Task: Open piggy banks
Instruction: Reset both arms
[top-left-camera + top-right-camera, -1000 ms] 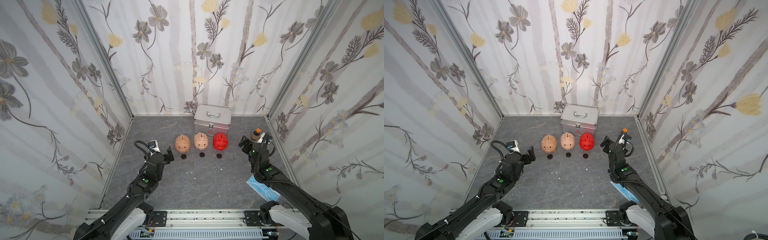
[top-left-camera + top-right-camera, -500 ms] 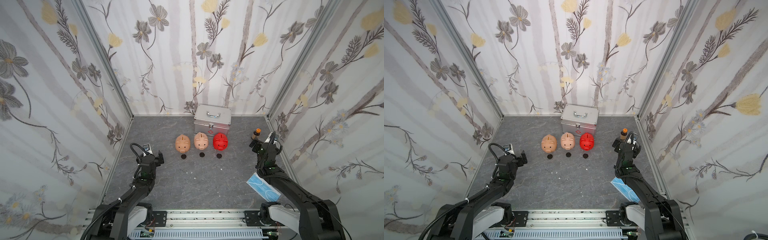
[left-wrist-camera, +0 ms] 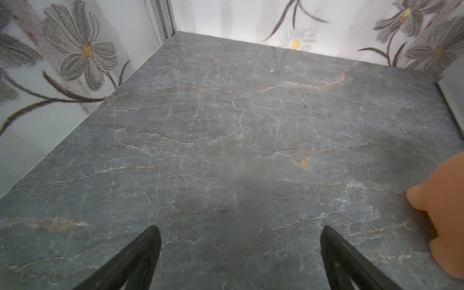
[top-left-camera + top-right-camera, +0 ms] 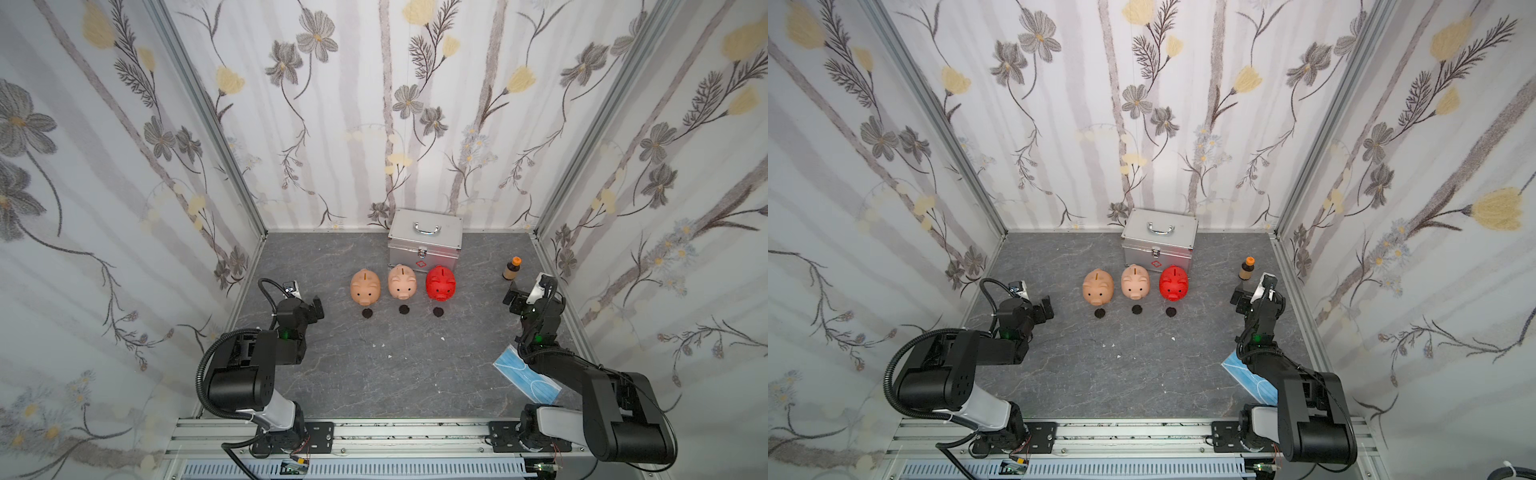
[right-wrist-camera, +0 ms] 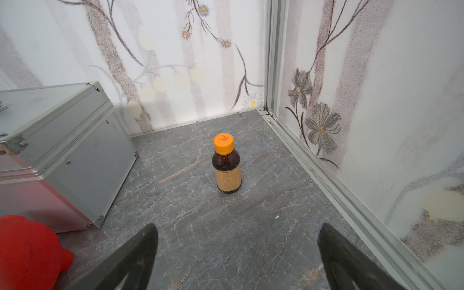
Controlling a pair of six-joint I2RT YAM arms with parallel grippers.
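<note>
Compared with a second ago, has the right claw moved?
Yes. The right gripper drew away from the red piggy bank, toward the side wall and the brown bottle.

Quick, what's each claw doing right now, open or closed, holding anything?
Left claw: open, holding nothing.
Right claw: open, holding nothing.

case (image 4: 424,243): brushed metal | piggy banks (image 4: 401,282): smooth plastic | floor (image 4: 374,370): matt stone

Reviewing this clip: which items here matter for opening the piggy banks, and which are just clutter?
Part of the job: outer peach piggy bank, middle peach piggy bank, red piggy bank, black plugs lying in front of them.

Lying about: silver case, brown bottle, blue face mask.
</note>
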